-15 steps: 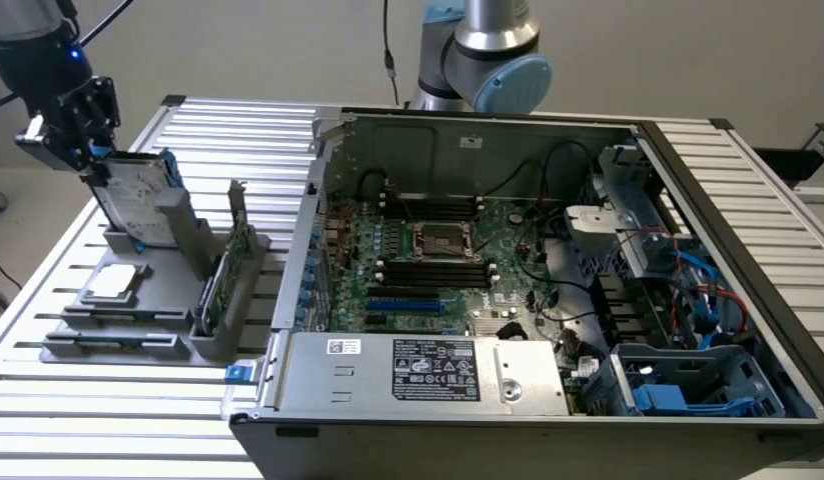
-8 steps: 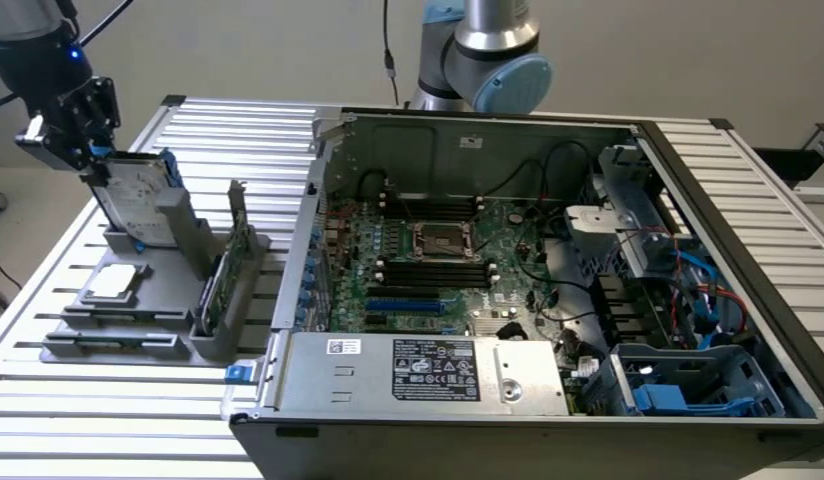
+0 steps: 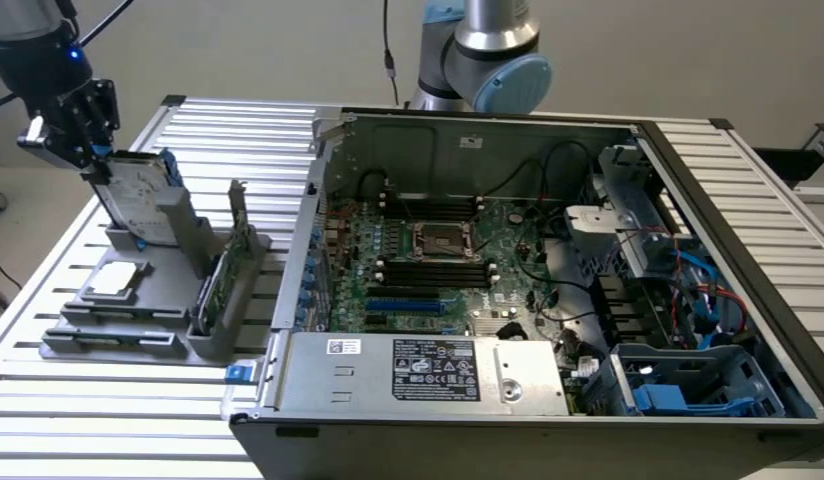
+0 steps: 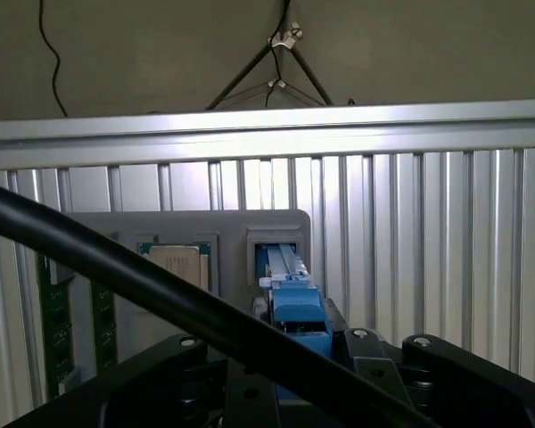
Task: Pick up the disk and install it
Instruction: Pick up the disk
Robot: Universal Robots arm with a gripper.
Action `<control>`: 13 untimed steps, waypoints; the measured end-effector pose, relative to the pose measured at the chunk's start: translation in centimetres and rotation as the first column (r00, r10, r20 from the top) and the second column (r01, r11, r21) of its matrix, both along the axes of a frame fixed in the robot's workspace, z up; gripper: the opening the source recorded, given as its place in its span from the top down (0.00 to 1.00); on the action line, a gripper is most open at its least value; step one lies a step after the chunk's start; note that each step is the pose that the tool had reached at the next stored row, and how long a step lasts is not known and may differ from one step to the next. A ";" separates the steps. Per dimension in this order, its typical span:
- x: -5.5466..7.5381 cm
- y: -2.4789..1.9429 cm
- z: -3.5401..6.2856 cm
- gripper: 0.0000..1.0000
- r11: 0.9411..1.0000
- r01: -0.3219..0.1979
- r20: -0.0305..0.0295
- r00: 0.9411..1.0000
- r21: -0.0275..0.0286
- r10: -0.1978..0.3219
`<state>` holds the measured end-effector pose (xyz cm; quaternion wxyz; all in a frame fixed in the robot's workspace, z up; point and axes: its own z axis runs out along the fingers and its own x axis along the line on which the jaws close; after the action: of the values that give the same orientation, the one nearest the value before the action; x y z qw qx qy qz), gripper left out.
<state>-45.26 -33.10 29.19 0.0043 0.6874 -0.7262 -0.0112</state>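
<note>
Black and boxy, the gripper [image 3: 97, 168] hangs at the exterior view's left, at the end of a wrist that comes down almost straight from above, with a small blue light glowing on it and cables trailing away. The arm's [image 3: 499, 70] grey and pale blue joint stands behind the open computer case [image 3: 732, 200]. The gripper sits right at the top edge of the disk [image 3: 143, 190], which stands on edge, leaning slightly, in a grey holder [image 3: 145, 335] on the slatted metal table [image 3: 65, 400], outside the case. From the wrist view the disk's blue carrier [image 4: 299, 312] runs up between the gripper's black parts, with a thick black cable crossing in front. Whether the gripper actually clamps the disk or merely straddles it, I cannot tell.
</note>
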 end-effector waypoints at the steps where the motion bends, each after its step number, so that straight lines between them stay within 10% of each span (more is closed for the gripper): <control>1: 0.0 0.00 0.00 0.67 1.000 0.001 0.000 1.000 0.000 -0.001; 13: 0.0 -0.04 0.00 0.67 1.000 0.009 0.000 1.000 -0.007 -0.009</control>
<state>-45.25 -33.14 29.19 0.0067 0.6840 -0.7294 -0.0085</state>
